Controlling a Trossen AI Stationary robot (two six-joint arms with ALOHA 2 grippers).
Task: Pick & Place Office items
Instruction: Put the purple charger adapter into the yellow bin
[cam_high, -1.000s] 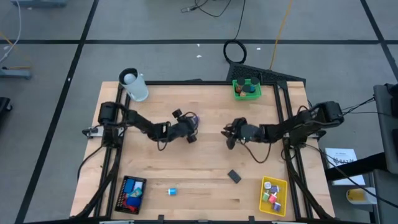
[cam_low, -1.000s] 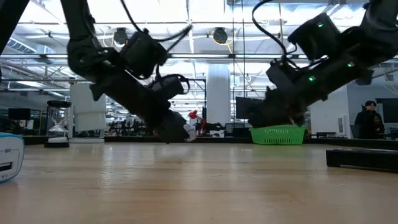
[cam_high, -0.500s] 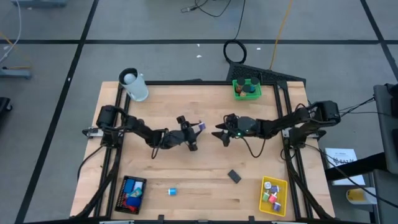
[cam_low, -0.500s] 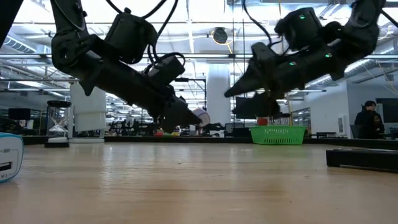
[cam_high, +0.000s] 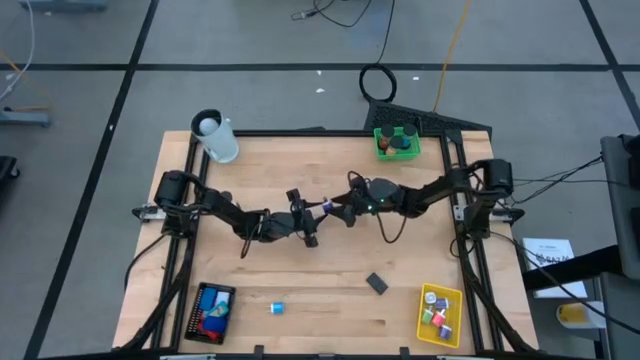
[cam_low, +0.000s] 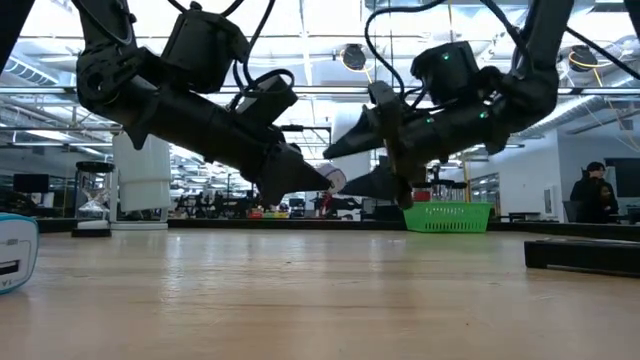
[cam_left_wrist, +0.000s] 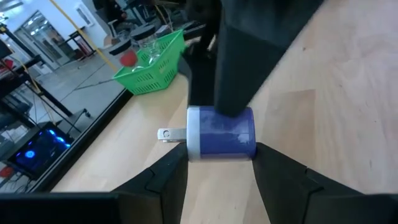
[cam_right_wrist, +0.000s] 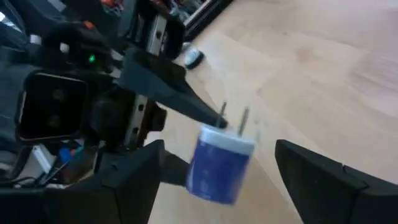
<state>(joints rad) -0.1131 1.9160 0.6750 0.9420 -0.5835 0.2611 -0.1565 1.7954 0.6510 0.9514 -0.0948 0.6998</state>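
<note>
My left gripper (cam_left_wrist: 219, 163) clenches a blue plug adapter (cam_left_wrist: 222, 131) in mid-air above the table's middle, prongs toward the back of the table, and my right gripper's jaws gape around it. For a clean handover, I'd centre the right fingers on its body, close firmly, then release left

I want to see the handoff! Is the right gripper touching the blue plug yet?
Apart. In the right wrist view, the right gripper stands open, and the blue plug sits between its fingers with bare table showing on one side. The left gripper holds it.
</note>
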